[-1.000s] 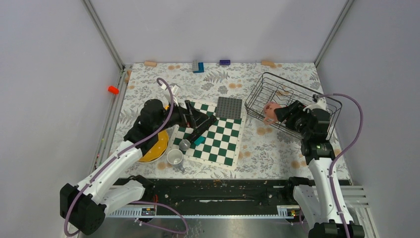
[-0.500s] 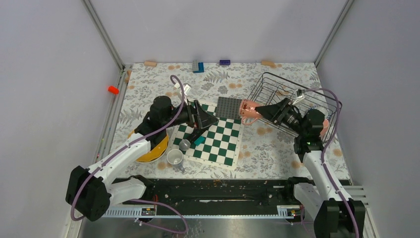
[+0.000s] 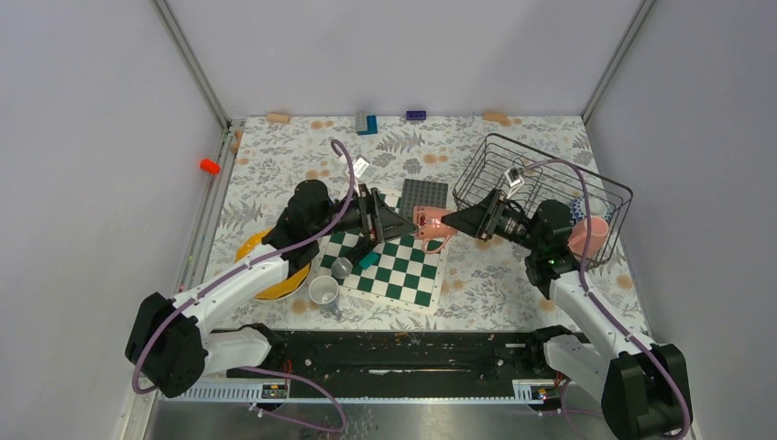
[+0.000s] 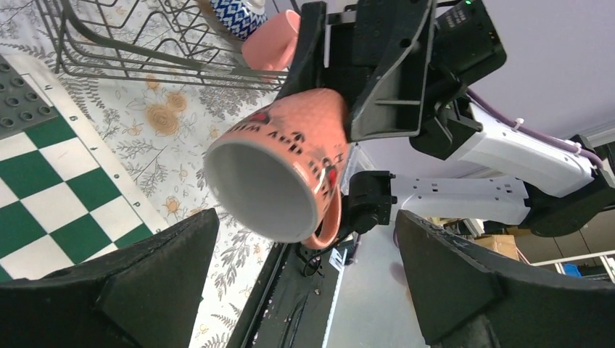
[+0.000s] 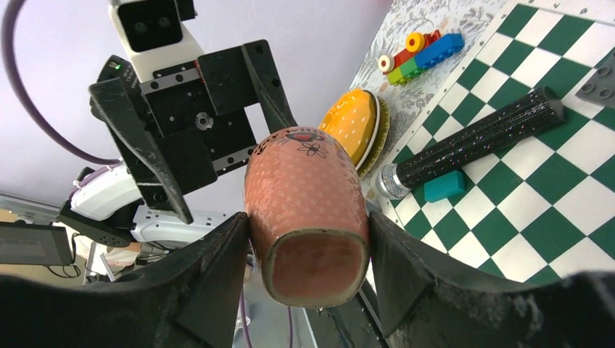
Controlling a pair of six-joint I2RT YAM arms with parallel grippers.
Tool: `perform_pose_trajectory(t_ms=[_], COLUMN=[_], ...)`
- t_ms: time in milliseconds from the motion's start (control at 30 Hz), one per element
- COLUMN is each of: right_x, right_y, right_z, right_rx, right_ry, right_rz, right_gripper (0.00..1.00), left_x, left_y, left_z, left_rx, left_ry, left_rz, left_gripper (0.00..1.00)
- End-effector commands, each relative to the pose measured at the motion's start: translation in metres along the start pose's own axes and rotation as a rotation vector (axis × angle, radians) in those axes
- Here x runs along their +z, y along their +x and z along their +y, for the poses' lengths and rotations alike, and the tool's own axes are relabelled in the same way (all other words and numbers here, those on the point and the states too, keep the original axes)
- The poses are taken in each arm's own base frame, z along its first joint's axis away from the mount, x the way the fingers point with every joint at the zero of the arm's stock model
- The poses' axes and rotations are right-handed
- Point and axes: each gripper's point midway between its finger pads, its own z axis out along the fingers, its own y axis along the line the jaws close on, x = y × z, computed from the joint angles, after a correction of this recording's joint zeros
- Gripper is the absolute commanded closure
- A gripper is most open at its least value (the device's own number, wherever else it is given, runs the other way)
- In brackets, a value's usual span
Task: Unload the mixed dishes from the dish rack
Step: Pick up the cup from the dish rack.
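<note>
Twin arms, left arm [image 3: 229, 286] and right arm [image 3: 591, 307]: white shells on the long links, black at the joints and bases [image 3: 169, 362]. Purple cable [image 3: 349, 170] off each wrist. Left pincer [image 3: 389, 220] and right pincer [image 3: 454, 220] matte black, with broad wedge-shaped fingers [image 5: 196, 290]. Behind the left one, a black plate [image 5: 210, 109] dotted with screws. White camera block [image 5: 149, 27] with two dark lenses at upper left of the right wrist view, tiny green light [image 5: 110, 67] just below.

A pink mug [image 5: 304, 210] lay sideways between the right fingers [image 5: 210, 283], its pale mouth facing the left fingers [image 4: 145, 275]. A second pink mug [image 3: 587, 236] sat in the black dish rack [image 3: 476, 179] behind the right fingers.
</note>
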Motion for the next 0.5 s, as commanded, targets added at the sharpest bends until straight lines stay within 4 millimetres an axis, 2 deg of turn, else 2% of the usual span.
perform_pose_trajectory(t_ms=[0, 300, 400, 467], right_x=[0.010, 0.021, 0.024, 0.025], right_y=[-0.014, -0.004, -0.002, -0.001], right_z=[0.037, 0.046, 0.045, 0.044], right_rx=[-0.093, -0.084, -0.080, -0.073], right_ry=[-0.115, -0.156, -0.155, -0.153], right_rz=[-0.021, 0.010, 0.013, 0.017], right_gripper=[1.00, 1.00, 1.00, 1.00], left_x=[0.005, 0.016, 0.017, 0.017], left_y=[-0.005, 0.001, 0.002, 0.001], left_z=[-0.023, -0.033, -0.039, -0.042], left_rx=[0.044, 0.018, 0.009, 0.008], left_ry=[0.104, 0.178, 0.212, 0.228], left_rz=[-0.007, 0.036, 0.040, 0.037], left_gripper=[0.07, 0.21, 0.33, 0.49])
